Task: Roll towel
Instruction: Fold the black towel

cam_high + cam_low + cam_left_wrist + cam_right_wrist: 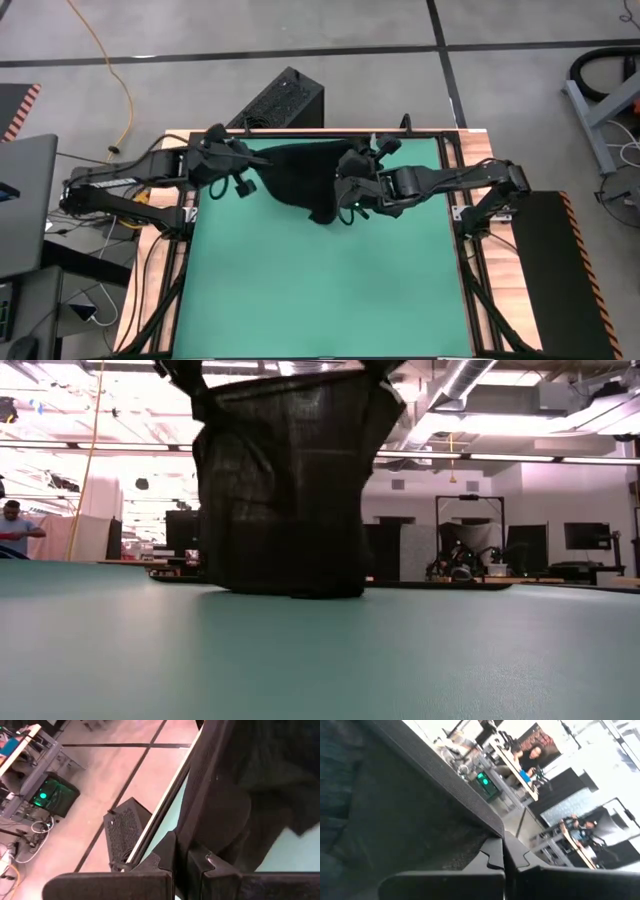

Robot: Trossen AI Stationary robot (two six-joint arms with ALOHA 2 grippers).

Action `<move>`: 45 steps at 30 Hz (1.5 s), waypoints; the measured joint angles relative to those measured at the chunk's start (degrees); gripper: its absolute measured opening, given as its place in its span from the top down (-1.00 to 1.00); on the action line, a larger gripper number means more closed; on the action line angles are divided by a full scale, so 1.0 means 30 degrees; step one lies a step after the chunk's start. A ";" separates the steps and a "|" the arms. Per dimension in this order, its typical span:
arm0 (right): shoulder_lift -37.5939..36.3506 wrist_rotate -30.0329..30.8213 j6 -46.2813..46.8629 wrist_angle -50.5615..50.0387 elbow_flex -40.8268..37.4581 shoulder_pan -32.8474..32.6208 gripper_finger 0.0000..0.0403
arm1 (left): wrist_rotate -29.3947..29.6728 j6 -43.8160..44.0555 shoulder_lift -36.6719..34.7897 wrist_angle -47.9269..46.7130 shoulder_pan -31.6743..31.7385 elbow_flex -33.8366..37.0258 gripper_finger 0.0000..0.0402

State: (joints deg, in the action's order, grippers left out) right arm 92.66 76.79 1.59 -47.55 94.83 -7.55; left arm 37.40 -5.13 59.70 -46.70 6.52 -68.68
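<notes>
The towel (300,175) hangs between the two arms above the far half of the green mat (320,290) on the counter (165,290), its lower edge touching the mat in the low view; the left gripper (243,160) has its jaws closed on the towel's left upper edge; the right gripper (352,178) has its jaws pinched on the right upper edge; a person (12,525) stands far behind in the room.
</notes>
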 joint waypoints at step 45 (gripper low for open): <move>0.0470 -0.2168 0.8985 -0.8172 0.1385 -0.2045 0.99 | -0.1912 0.9638 0.3267 -1.2271 -0.5033 -0.7027 1.00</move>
State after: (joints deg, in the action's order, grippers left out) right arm 94.07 70.29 28.54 -72.07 98.99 -13.68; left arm 31.66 23.79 69.50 -83.51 -8.58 -89.76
